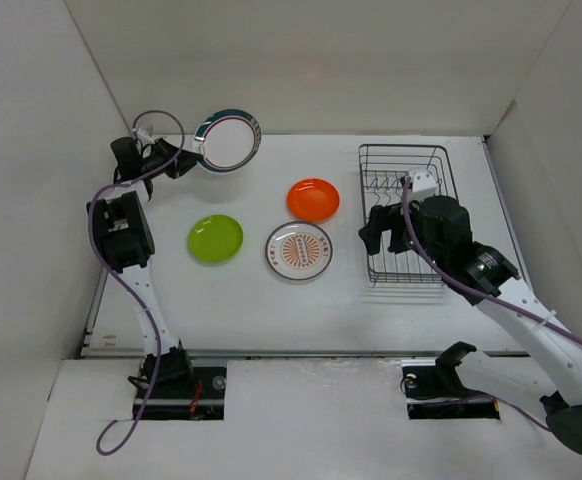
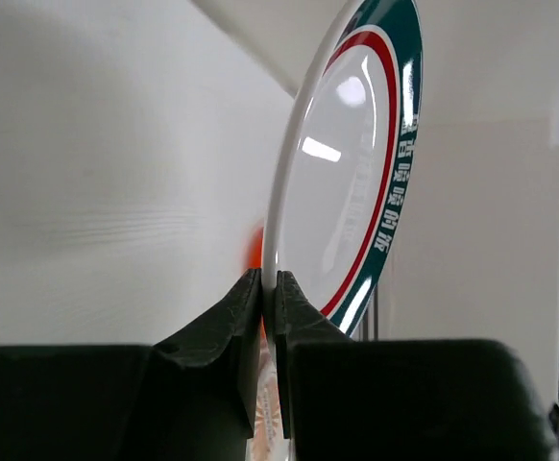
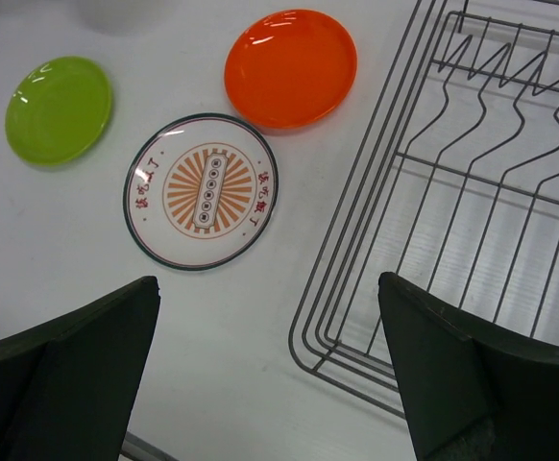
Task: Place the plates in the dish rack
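My left gripper (image 1: 193,158) is shut on the rim of the white plate with dark green rim (image 1: 229,140) and holds it up on edge at the back left; the left wrist view shows the plate (image 2: 342,163) pinched between the fingers (image 2: 246,307). The lime-green plate (image 1: 215,238), the orange plate (image 1: 313,199) and the patterned-centre plate (image 1: 299,250) lie flat on the table. The black wire dish rack (image 1: 405,212) stands at the right. My right gripper (image 1: 374,232) is open and empty above the rack's near left corner (image 3: 356,336).
White walls enclose the table on the left, back and right. The right wrist view shows the lime-green plate (image 3: 59,109), orange plate (image 3: 291,65) and patterned plate (image 3: 201,189) left of the rack.
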Controlling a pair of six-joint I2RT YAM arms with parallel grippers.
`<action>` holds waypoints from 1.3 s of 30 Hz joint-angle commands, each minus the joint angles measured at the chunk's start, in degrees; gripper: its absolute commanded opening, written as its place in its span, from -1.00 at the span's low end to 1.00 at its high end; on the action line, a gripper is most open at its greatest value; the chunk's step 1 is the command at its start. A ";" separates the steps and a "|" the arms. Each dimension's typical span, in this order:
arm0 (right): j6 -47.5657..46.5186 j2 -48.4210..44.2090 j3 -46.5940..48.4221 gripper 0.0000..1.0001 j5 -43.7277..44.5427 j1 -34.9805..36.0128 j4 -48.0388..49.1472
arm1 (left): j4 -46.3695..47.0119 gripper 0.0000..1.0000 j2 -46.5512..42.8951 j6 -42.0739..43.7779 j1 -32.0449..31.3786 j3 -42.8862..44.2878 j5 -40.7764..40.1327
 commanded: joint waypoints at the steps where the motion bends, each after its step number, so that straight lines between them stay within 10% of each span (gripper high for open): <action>1: 0.92 -0.01 -1.61 1.00 -2.07 0.37 8.85 | 13.80 -1.00 -8.48 -8.11 -1.90 1.14 8.47; 15: 0.39 9.38 9.37 0.98 -13.49 -4.73 28.36 | 14.43 -1.00 -30.45 -2.51 -9.81 -19.16 9.36; 32: 6.19 38.03 25.45 0.83 -25.36 -6.31 33.92 | -4.20 -1.00 -39.94 18.32 -17.10 -19.26 3.91; 38: 7.41 42.09 26.51 0.31 -28.62 -6.31 34.44 | -4.20 -1.00 -40.48 18.86 -17.63 -20.40 3.91; 39: 7.42 42.09 26.51 -0.03 -30.10 -6.31 35.05 | -3.59 -1.00 -40.48 18.34 -17.63 -20.40 3.91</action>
